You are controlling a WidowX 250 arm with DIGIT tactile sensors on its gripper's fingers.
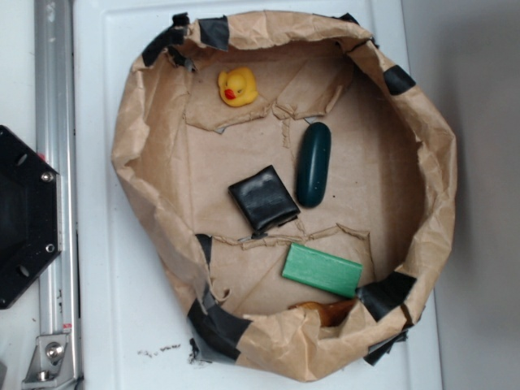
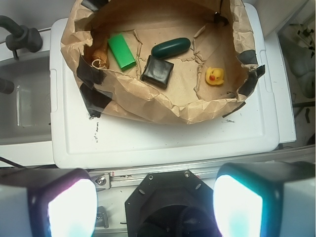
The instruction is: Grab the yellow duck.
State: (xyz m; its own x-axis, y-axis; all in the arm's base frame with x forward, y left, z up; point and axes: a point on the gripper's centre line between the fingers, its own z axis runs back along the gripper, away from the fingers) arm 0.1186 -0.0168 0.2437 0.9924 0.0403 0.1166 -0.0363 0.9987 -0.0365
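My gripper hangs high over the base, fingers spread wide, holding nothing. Beyond it the paper bowl holds a black pad mid-floor; the duck sits alone near the right wall. I judge it light, soft, slick; I'd pinch the body, not the head.

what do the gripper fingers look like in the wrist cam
Only the gripper fingers show, one at each lower corner of the wrist view. Each is a blocky dark grey or black piece with rounded corners, its inner pad glowing bright white with a teal tinge. No cables or markings are visible on them.
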